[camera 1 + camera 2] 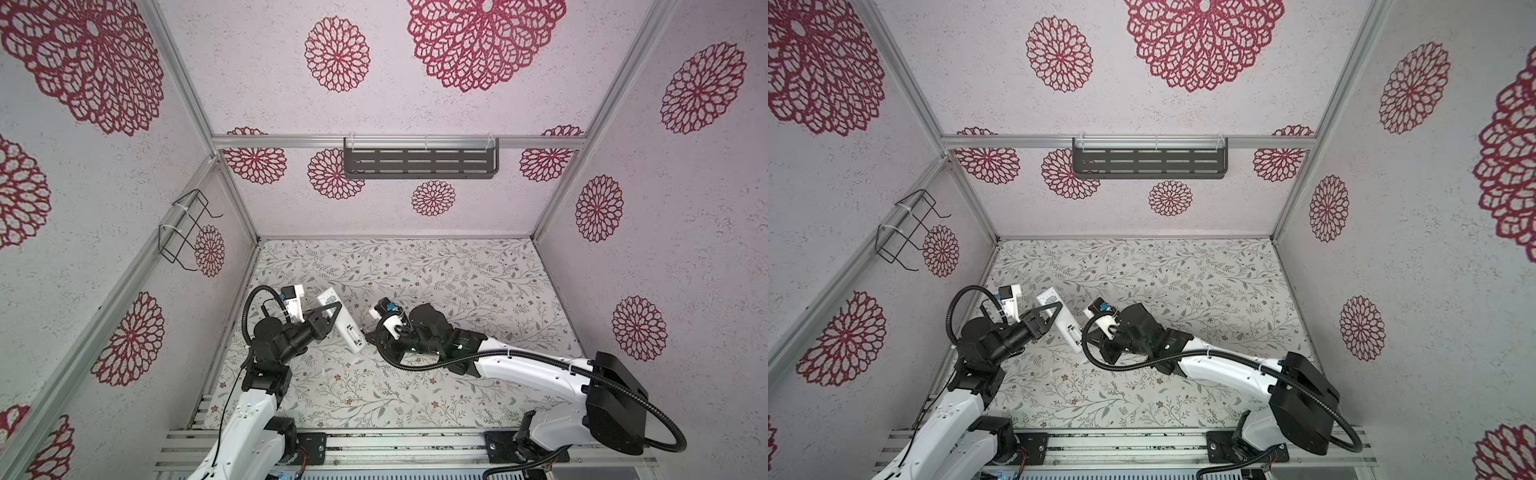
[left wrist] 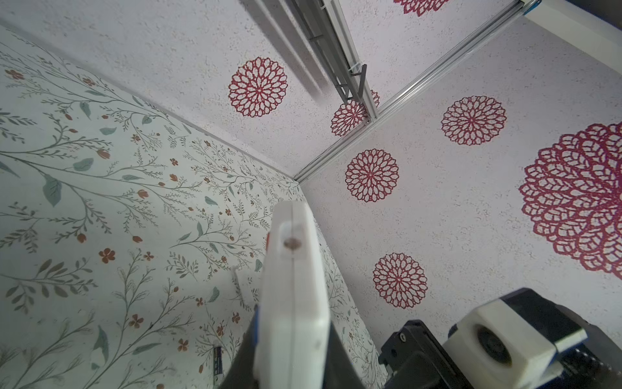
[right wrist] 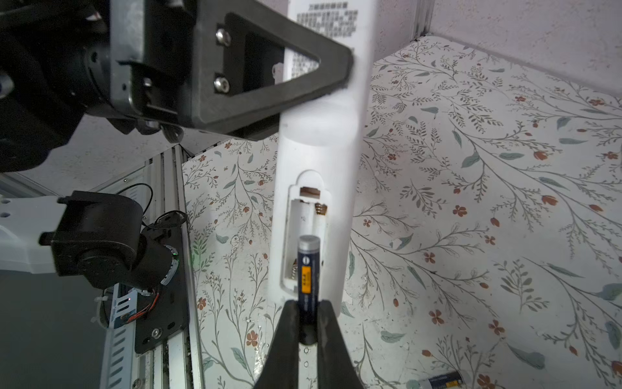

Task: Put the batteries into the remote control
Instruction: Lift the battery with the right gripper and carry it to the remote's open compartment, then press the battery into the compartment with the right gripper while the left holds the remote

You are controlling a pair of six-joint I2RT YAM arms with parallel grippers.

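Presenting the first cell to the open bay. My left gripper [image 1: 335,309] is clamped on the remote control [image 3: 319,134] near its upper end and holds it tilted over the table [image 3: 471,202]. Its label side and battery bay [image 3: 304,215] are turned toward my other arm. Whether its lower end touches the table I cannot tell. In both top views the remote sits left of centre, between my two wrists.

My right gripper [image 3: 308,313] is closed narrowly on one battery [image 3: 308,266], gripping its rear part so that the free end points along the bay. The battery lies in line with the bay and over its near end, but I judge it not yet seated. The far part of the bay shows empty, with a spring [image 3: 321,208] bare at the far end of one channel and another at the near end of the neighbouring channel. A second battery [image 3: 437,382] lies on the table, apart from the remote.

Step in hand: insertion of cell one of two. The next move calls for:
- choosing one channel rather than straddling the divider;
- matching the flat end to that channel's spring (polarity I cannot read here);
- pressing the cell against the spring, then lowering its rear end before release.

My left grip should resist that push.
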